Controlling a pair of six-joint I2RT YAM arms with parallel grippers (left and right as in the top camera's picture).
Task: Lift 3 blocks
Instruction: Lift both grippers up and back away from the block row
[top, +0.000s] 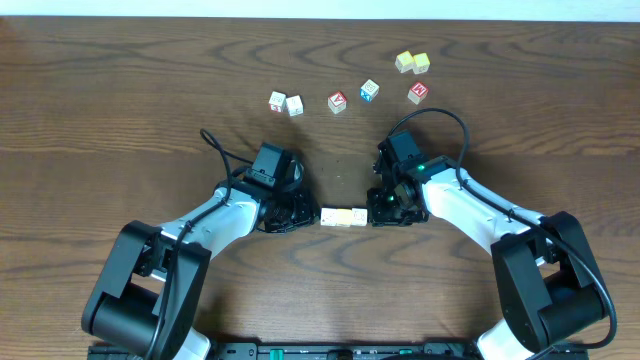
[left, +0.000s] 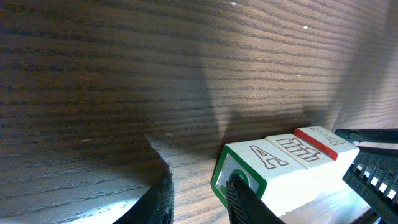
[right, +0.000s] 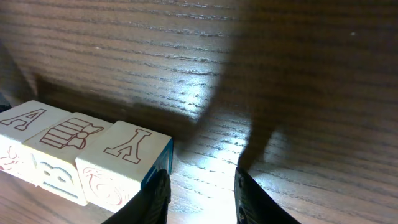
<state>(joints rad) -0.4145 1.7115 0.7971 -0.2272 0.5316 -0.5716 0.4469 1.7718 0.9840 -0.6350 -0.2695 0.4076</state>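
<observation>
Bracketing three pale, outline-printed blocks (top: 343, 216), left end effector (left: 200, 202) and right end effector (right: 204, 199) stand part-open, empty.

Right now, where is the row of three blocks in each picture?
Overhead: the row of three blocks lies just below the middle.
Left wrist: the row sits bottom right.
Right wrist: the row sits bottom left.
Shared landmark: the dark wooden table under it.
</observation>
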